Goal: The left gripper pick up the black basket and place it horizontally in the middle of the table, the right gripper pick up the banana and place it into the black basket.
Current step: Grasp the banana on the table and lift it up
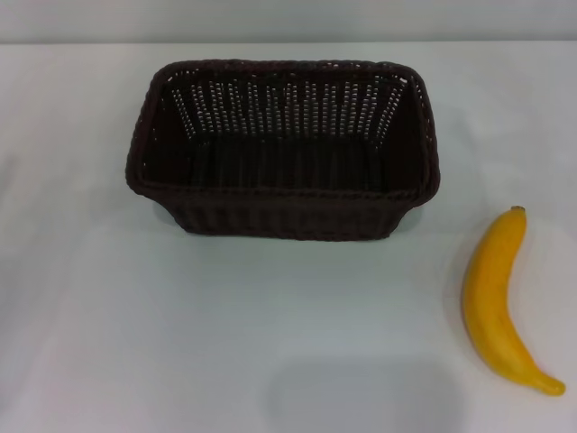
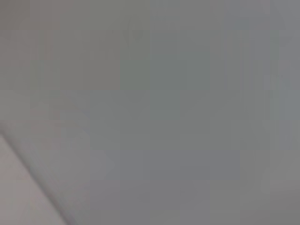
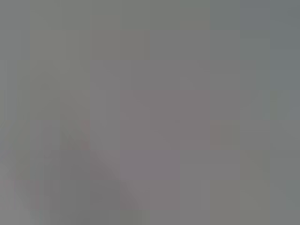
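The black basket (image 1: 284,149) stands upright with its long side across the white table (image 1: 180,343), toward the far middle, and it is empty. The yellow banana (image 1: 498,302) lies on the table to the right of the basket, nearer the front, its stem tip pointing away from me. Neither gripper shows in the head view. The left wrist and right wrist views show only a plain grey surface, with no fingers and no task object in them.
The table's far edge (image 1: 288,42) runs behind the basket against a pale wall. A faint shadow lies on the tabletop at the front middle (image 1: 361,397).
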